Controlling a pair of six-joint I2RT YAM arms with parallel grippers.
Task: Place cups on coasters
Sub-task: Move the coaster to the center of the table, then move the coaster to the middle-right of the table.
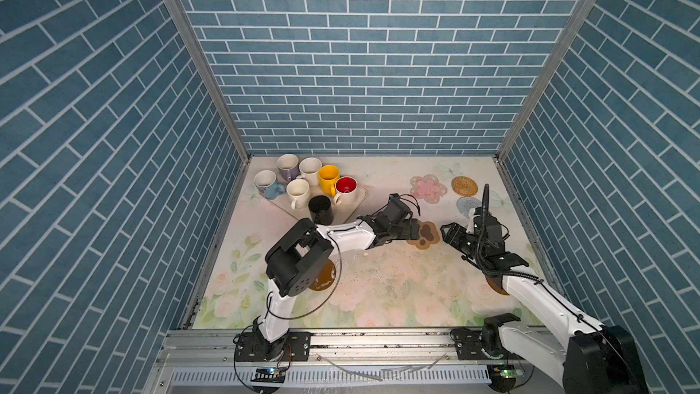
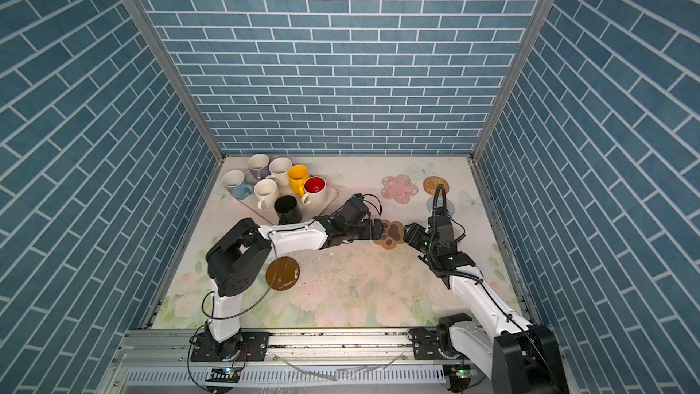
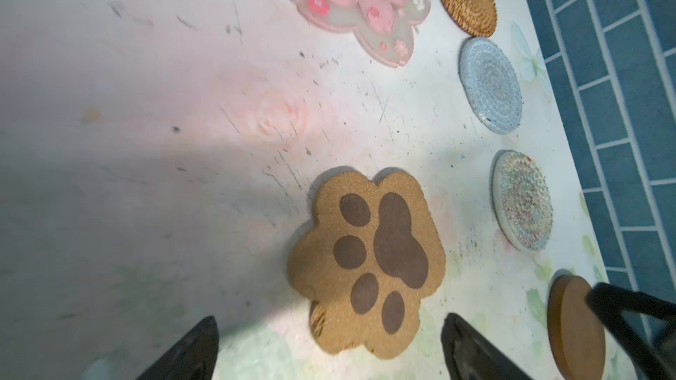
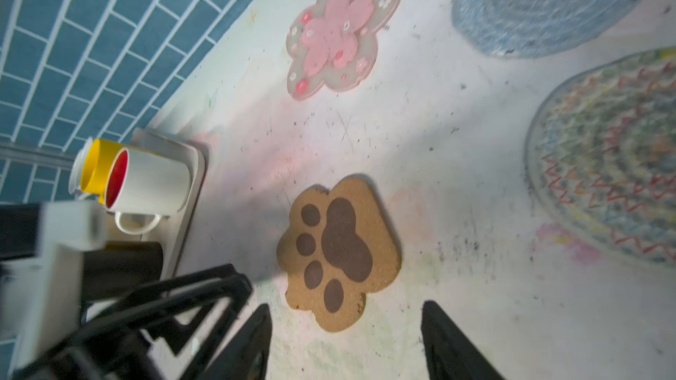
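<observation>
Nearest, a brown disc coaster (image 2: 283, 273) lies at 7 o'clock under the left elbow, and a second brown disc (image 3: 574, 327) at 4 o'clock sits half hidden beneath the right arm; a low arm swing could drag either one. At centre, the left gripper (image 3: 329, 323) and the right gripper (image 4: 345, 307) face each other across the paw-print coaster (image 1: 426, 236), both with jaws apart and empty. They are close enough that a careless advance risks a clash or shoves the light cork mat. Farther out, at 1 to 2 o'clock, the spiral coaster (image 3: 522, 201), blue woven coaster (image 3: 490, 85), rattan coaster (image 1: 464, 185) and pink flower coaster (image 1: 428, 188) are bare. All seven mugs crowd the cream tray (image 1: 358, 202) at 10 o'clock. The black mug (image 1: 321, 209) stands just beside the left forearm, so it could get knocked, and lifting one mug may topple its neighbours.
</observation>
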